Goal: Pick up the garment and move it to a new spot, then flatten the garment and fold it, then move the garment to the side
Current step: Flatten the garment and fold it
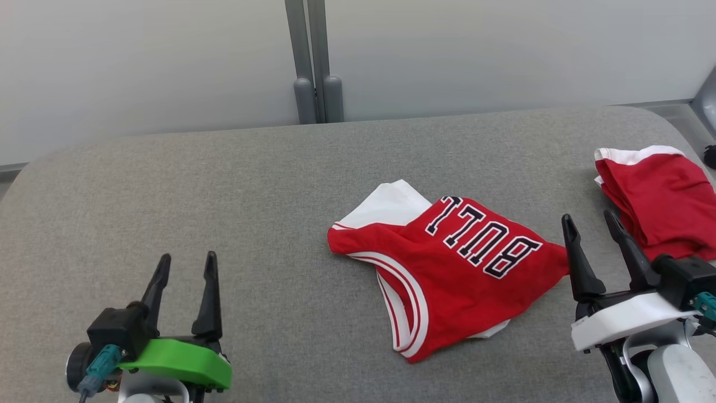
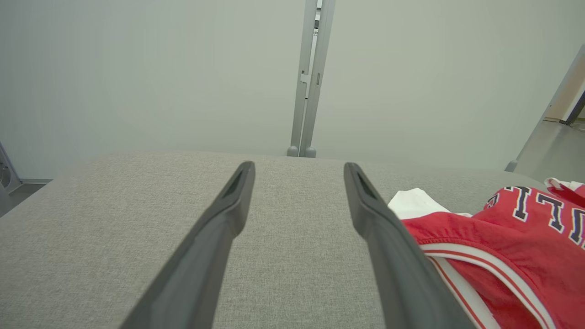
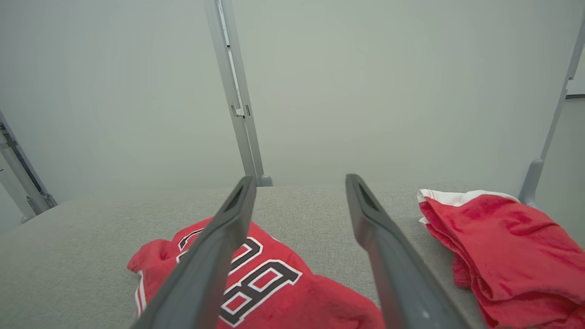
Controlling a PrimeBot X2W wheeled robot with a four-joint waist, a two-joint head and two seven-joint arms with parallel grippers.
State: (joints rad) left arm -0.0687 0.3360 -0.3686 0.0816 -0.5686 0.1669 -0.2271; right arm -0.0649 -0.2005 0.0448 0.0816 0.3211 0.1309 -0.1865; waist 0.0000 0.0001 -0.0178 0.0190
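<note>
The red jersey [image 1: 464, 280] is lying crumpled mid-desk [image 1: 224, 196], at nine o'clock of the right jaws. The left jaws and the right jaws are gaping, holding nothing. The jersey is looking soft, light and limp, so I am favouring a pinch at its white-trimmed armhole edge.

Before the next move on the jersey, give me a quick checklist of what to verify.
1. The left gripper open and empty: ok.
2. The right gripper open and empty: ok.
3. The jersey lying flat: not ok, it is crumpled and partly folded over itself.
4. The jersey apart from the red garment at the right: ok.
5. Bare table left of the jersey for spreading: ok.
</note>
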